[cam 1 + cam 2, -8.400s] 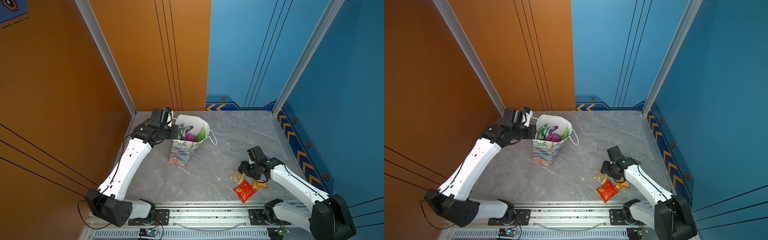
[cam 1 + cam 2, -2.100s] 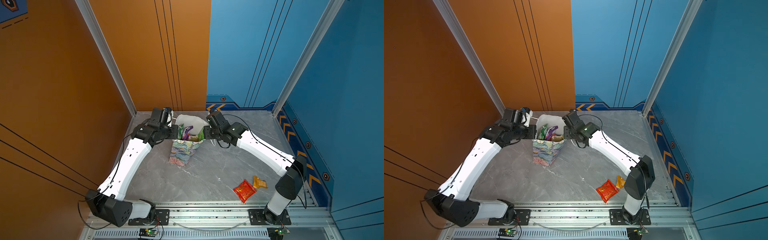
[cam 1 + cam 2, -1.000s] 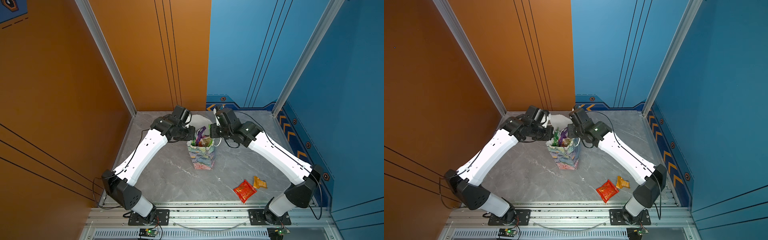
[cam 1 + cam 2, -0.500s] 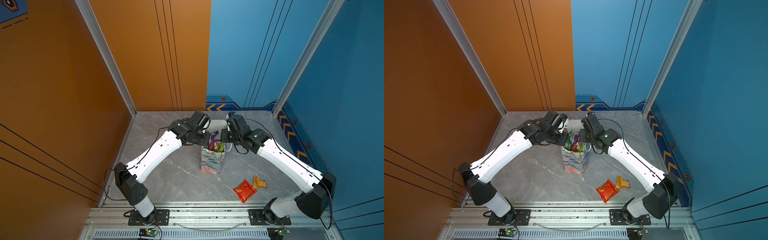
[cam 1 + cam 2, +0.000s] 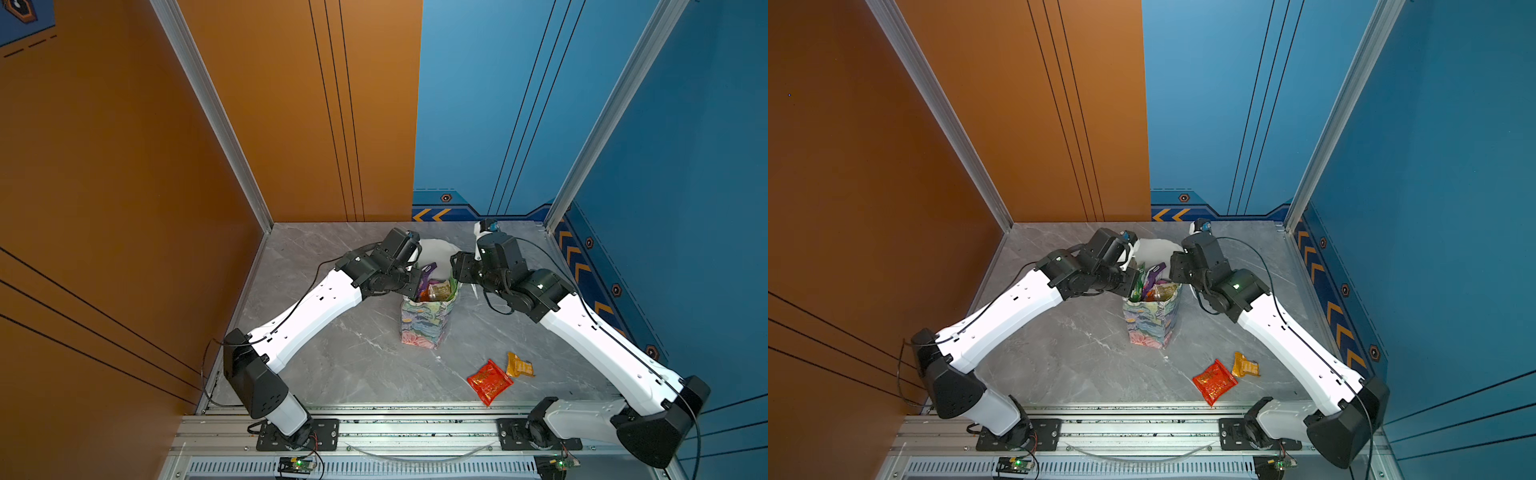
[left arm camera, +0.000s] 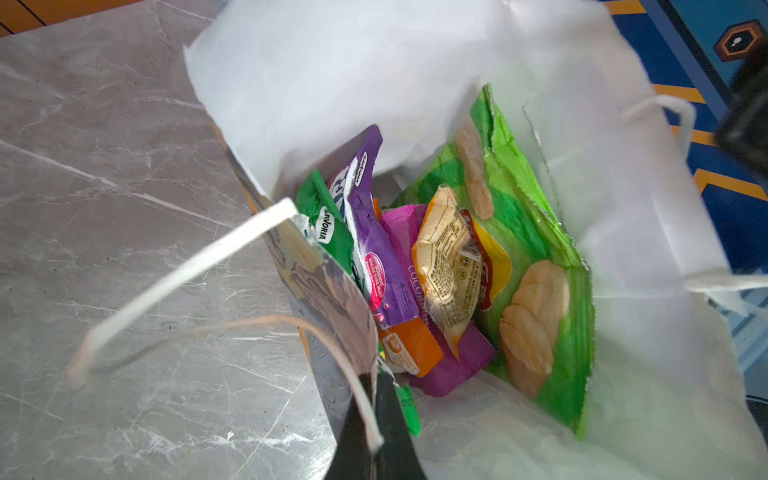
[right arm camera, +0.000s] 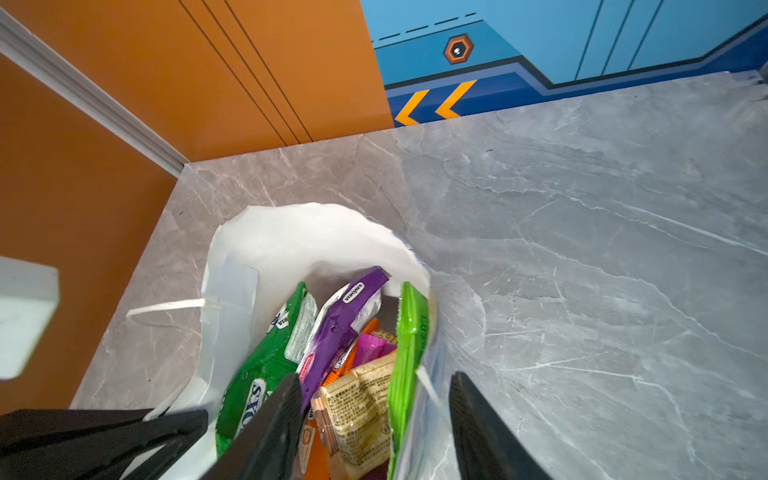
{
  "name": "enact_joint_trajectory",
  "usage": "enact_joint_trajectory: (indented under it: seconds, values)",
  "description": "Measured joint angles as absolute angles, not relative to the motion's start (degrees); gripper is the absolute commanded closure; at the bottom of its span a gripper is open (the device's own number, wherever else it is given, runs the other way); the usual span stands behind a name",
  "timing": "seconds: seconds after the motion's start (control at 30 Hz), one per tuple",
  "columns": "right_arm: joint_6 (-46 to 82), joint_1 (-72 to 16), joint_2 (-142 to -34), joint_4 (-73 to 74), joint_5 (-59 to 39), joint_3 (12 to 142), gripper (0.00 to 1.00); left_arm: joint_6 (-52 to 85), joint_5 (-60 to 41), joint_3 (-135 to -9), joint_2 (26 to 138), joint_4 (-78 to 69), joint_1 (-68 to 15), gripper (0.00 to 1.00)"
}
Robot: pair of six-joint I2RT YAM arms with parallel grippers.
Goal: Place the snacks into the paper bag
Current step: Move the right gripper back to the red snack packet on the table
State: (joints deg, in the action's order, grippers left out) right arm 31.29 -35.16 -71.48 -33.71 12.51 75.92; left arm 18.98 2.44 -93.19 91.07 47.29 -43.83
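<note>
Shifted since the earliest picture, the paper bag [image 5: 424, 322] no longer stands at the left back of the table [image 5: 332, 365]. It now stands near the middle, upright, with both arms bent over its mouth. I find the left gripper [image 6: 374, 403] pinched closed on the bag's rim, with one cord handle [image 6: 187, 266] draped across it. The right gripper [image 7: 374, 380] has its jaws parted, above the opposite wall and clear of it; it holds nothing. Inside, a big green packet [image 6: 540, 249] leans against the wall and a tan packet [image 6: 449, 266] lies on top of the pile. Two are not yet bagged: the red packet [image 5: 488, 381] and, just beside it, the smaller orange packet [image 5: 518, 365], near the front right edge. Risks, in my judgement: gripped on one side only, the tall bag may tip if the left arm pulls. The right jaws may snag the cord hanging below them on withdrawal and drag the bag over. Packets poking above the rim may spill.
</note>
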Motion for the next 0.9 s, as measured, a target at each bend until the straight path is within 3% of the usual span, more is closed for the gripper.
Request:
enact_joint_trajectory:
  seconds: [0.5, 0.6, 0.7, 0.9]
  values:
    - [37.89, -26.04, -49.84, -39.72, 19.81, 58.92, 0.35, 18.87, 1.19, -92.77, 90.28, 46.92, -40.38, 1.00]
    - [41.71, -25.12, -48.80, -42.61, 19.51, 54.15, 0.34, 18.90, 0.82, -92.73, 90.15, 46.92, -39.48, 1.00]
    - [45.08, -24.73, -49.52, -46.44, 17.87, 50.41, 0.25, 18.90, 0.64, -92.73, 90.15, 46.87, -38.98, 1.00]
    - [50.37, -26.74, -53.06, -53.52, 13.65, 46.02, 0.24, 19.05, -0.47, -92.73, 90.15, 46.85, -38.63, 1.00]
